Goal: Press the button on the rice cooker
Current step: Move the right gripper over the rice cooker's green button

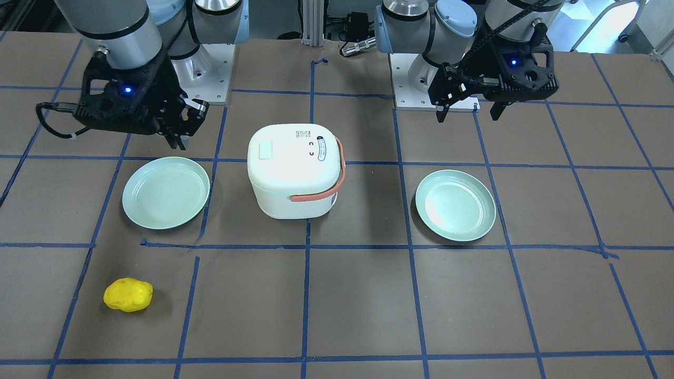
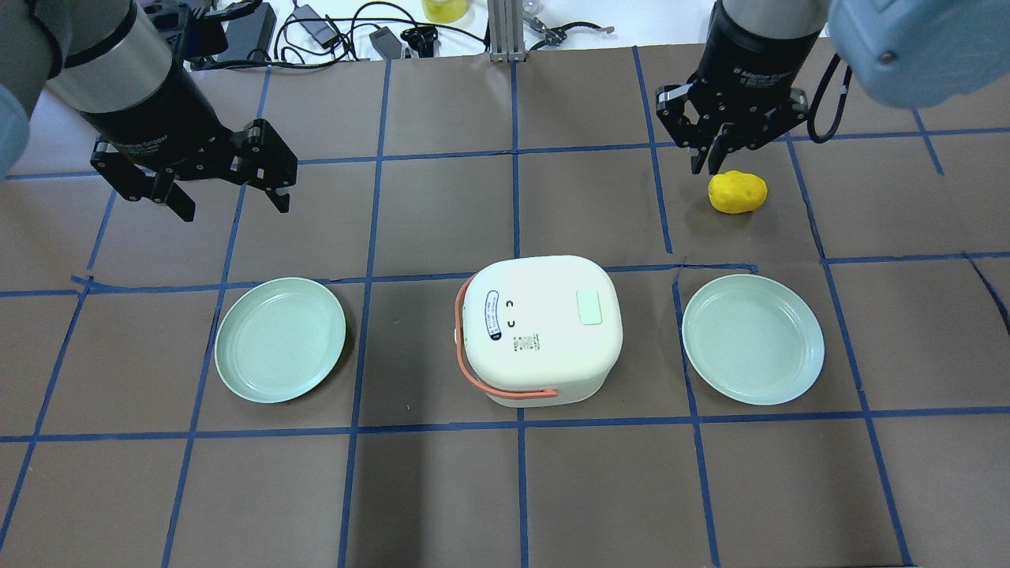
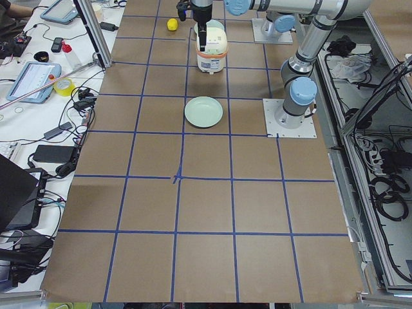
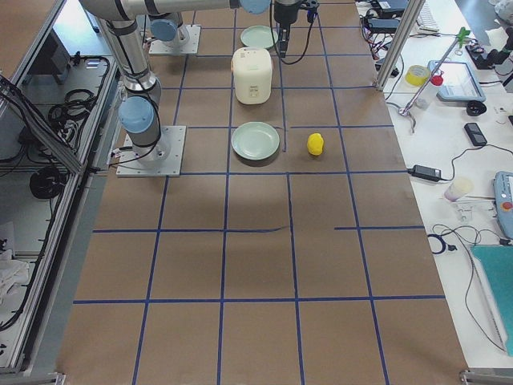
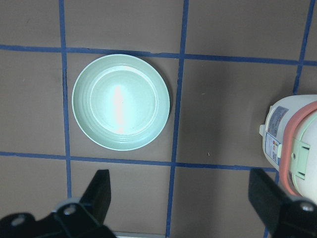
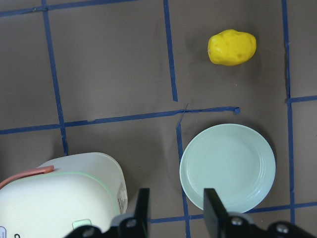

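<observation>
Brown surface point(image 2: 442, 497), blue tape grid, seen from robot's side. Nearest row: white rice cooker point(image 2: 540, 331) at centre, pale green button point(image 2: 589, 307) on lid, untouched. Green plate point(image 2: 280, 339) at cooker's 9 o'clock, second plate point(image 2: 752, 339) at 3 o'clock. Farther back: left pincer point(image 2: 234, 208) at 10 o'clock, spread wide, empty, hovering. Right pincer point(image 2: 708, 164) at 1 o'clock, narrow gap, empty; yellow lump point(image 2: 737, 192) on surface close by.

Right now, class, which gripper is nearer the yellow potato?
Right. The right gripper hangs above the table on the yellow potato's side of the rice cooker; the left gripper hangs on the cooker's opposite side.
</observation>
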Controlling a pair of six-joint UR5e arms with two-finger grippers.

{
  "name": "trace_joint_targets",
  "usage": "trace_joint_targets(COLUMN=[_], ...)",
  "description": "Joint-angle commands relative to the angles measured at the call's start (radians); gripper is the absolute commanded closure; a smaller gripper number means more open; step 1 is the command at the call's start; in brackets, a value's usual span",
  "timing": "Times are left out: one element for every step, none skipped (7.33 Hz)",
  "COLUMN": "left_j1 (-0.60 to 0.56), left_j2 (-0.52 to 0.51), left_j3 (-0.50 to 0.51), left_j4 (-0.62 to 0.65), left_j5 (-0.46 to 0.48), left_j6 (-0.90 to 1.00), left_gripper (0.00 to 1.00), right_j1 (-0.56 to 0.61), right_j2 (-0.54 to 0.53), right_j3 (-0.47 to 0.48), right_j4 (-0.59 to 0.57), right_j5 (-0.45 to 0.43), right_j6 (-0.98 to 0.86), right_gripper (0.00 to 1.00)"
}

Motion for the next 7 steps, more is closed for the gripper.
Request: trace_joint_targets(left_j1=[0.0, 0.0, 0.0, 0.0, 0.0, 0.0, 0.0], left_j2=[0.0, 0.0, 0.0, 0.0, 0.0, 0.0, 0.0], left_j3=[0.0, 0.0, 0.0, 0.0, 0.0, 0.0, 0.0], left_j4=[0.0, 0.0, 0.0, 0.0, 0.0, 0.0, 0.0], left_j5=[0.0, 0.0, 0.0, 0.0, 0.0, 0.0, 0.0], left_j6=[0.001, 0.001, -0.001, -0.001, 0.001, 0.001, 0.001], left_gripper=[0.0, 0.0, 0.0, 0.0, 0.0, 0.0, 0.0], right_j1=[0.095, 0.114, 0.126, 0.151, 0.165, 0.168, 0.183], right_j2=[0.009, 0.008, 0.008, 0.009, 0.009, 0.008, 0.009], right_j3=[0.098, 0.151, 0.193, 0.222, 0.261, 0.296, 0.305], right_j4=[-0.017, -0.07, -0.118, -0.163, -0.231, -0.281, -0.281], right_j5=[0.008, 0.026, 0.026, 0.026, 0.026, 0.028, 0.031], right_j6=[0.025, 0.026, 0.026, 0.031, 0.066, 0.084, 0.103], right_gripper=[1.0, 1.0, 1.0, 1.0, 1.0, 1.0, 1.0])
